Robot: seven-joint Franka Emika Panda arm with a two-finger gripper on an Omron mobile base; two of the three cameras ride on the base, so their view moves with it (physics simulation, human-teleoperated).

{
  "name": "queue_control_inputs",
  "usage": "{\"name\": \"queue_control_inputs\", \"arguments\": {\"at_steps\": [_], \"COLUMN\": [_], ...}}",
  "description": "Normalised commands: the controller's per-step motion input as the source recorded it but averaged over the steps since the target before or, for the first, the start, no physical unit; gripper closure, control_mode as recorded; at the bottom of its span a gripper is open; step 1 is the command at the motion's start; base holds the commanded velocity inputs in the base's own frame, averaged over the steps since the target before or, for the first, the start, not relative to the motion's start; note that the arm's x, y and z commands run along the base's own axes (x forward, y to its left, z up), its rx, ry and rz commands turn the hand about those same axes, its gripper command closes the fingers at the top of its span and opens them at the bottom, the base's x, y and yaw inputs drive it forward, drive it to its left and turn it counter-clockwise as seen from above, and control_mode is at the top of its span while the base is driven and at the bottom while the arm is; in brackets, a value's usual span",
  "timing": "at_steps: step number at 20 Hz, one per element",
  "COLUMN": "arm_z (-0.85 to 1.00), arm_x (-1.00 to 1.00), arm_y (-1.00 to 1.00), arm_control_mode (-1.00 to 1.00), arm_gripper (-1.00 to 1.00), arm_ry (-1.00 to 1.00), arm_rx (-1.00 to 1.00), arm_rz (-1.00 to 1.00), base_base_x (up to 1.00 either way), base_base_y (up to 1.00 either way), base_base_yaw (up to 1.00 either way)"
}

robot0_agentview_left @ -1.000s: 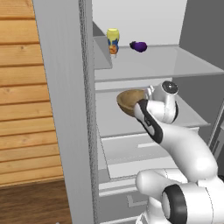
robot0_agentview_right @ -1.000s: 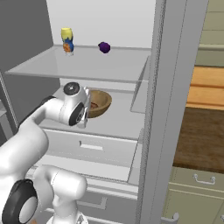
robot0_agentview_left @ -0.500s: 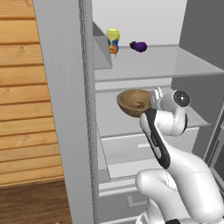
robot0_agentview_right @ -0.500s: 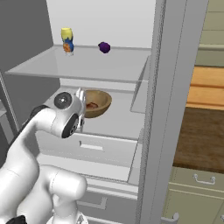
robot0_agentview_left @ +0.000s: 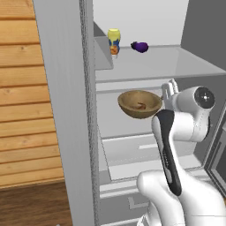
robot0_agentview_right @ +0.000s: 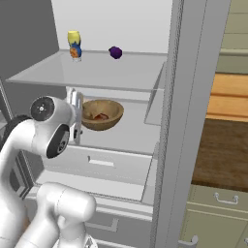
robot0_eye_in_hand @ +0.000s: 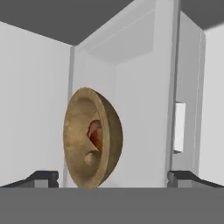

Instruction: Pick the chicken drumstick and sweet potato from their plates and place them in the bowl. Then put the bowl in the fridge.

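One bowl (robot0_agentview_left: 139, 104) — fridge (robot0_agentview_left: 145, 137) shelf

Fridge (robot0_agentview_left: 66, 88) open. Top glass shelf (robot0_agentview_left: 163, 66) carries a yellow bottle (robot0_agentview_left: 114, 40) at left and a small purple item (robot0_agentview_left: 140, 46) to its right, well apart. Lower shelf (robot0_agentview_right: 131, 138) carries the wooden bowl (robot0_agentview_left: 139, 104), upright, with reddish food (robot0_agentview_right: 100, 116) inside. Drawer (robot0_agentview_right: 104, 164) sits below that shelf.
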Motion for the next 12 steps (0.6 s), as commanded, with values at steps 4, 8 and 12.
{"name": "queue_control_inputs", "arguments": {"at_steps": [4, 8, 12], "arm_z": [0.68, 0.45, 0.17], "arm_x": [-0.83, -0.41, -0.09], "arm_y": [0.00, 0.00, 0.26], "arm_control_mode": [-1.00, -1.00, -1.00], "arm_gripper": [-1.00, -1.00, -1.00], "arm_ry": [0.05, 0.15, 0.16], "arm_rx": [-0.06, -0.15, -0.38], "arm_rz": [0.01, 0.11, 0.30], "base_base_x": [0.00, 0.00, 0.00], "base_base_y": [0.00, 0.00, 0.00], "base_base_yaw": [0.00, 0.00, 0.00]}}
